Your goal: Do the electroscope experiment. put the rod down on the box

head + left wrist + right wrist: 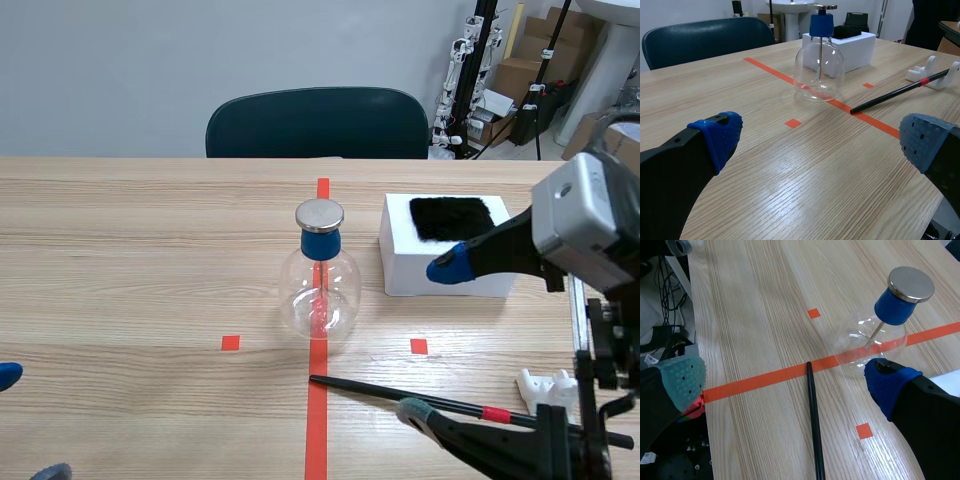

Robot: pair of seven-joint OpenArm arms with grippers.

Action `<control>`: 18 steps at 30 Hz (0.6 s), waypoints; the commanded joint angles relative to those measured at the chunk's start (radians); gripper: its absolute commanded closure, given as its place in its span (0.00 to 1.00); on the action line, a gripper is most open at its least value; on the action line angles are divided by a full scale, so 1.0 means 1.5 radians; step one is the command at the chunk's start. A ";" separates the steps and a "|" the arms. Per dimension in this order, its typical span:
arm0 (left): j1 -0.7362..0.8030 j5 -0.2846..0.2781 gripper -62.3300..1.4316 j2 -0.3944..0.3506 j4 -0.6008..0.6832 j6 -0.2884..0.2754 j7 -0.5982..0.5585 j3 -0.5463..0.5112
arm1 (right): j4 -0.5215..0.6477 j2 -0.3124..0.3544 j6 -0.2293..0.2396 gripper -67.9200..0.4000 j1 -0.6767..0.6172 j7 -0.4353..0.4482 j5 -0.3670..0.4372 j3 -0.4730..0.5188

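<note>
Black rod (365, 389) lying on the worktop (150, 250), not on the white box (440, 270).
The rod sits at 5 o'clock from the electroscope flask (320, 285), with its tip on the orange tape line and its other end on a white holder (545, 385). The right gripper (435, 340) hangs over it, spread wide and holding nothing. The box is at 2 o'clock from the flask. The left gripper (820, 142), equally wide and empty, is at 8 o'clock, well apart.
</note>
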 commanded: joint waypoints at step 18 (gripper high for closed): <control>0.000 -0.007 0.00 -0.004 0.006 -0.002 -0.009 -0.001 | 0.002 0.006 -0.001 0.00 0.009 0.009 0.008 0.002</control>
